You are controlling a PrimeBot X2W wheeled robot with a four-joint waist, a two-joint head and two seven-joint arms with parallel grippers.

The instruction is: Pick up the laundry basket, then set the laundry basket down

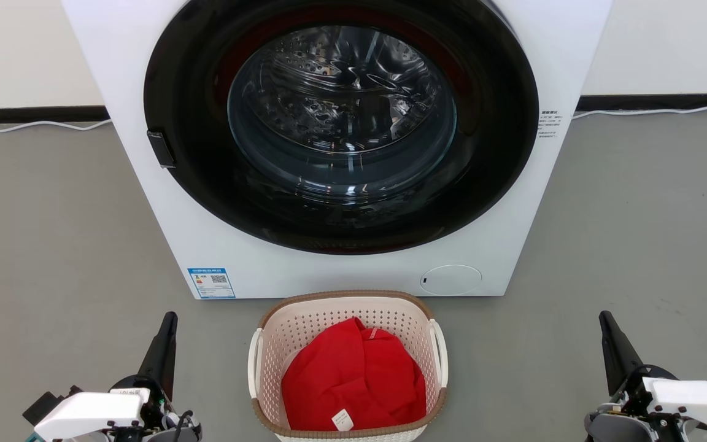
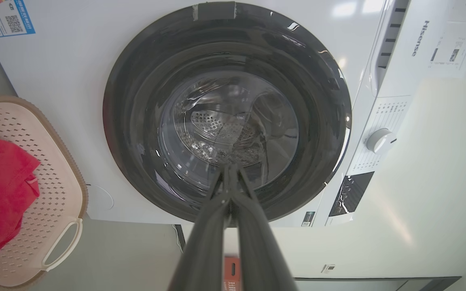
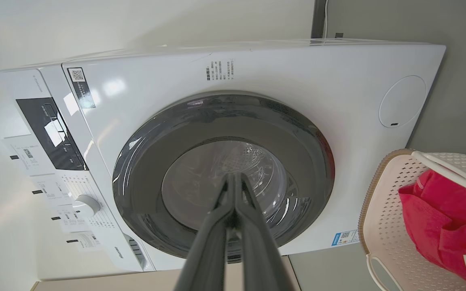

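Basket sits level on the floor, just before the washer. It could be awaiting a lift or already set back down. Any carry wants both white handles taken evenly. It's cream, perforated and brown-rimmed, with red cloth inside. Left hand and right hand flank it, clenched and empty.

Laundry area in a bare, plainly finished room; whether it was a home or a test space could not be told. One white front-loading washing machine stood against a white wall, with a round dark glass door and a steel drum behind it. An energy label was stuck at its lower front corner, and a program dial sat on the control strip. A laundry basket on the grey floor just before the machine held a red garment. A black skirting ran along the wall, a white cable beside it.
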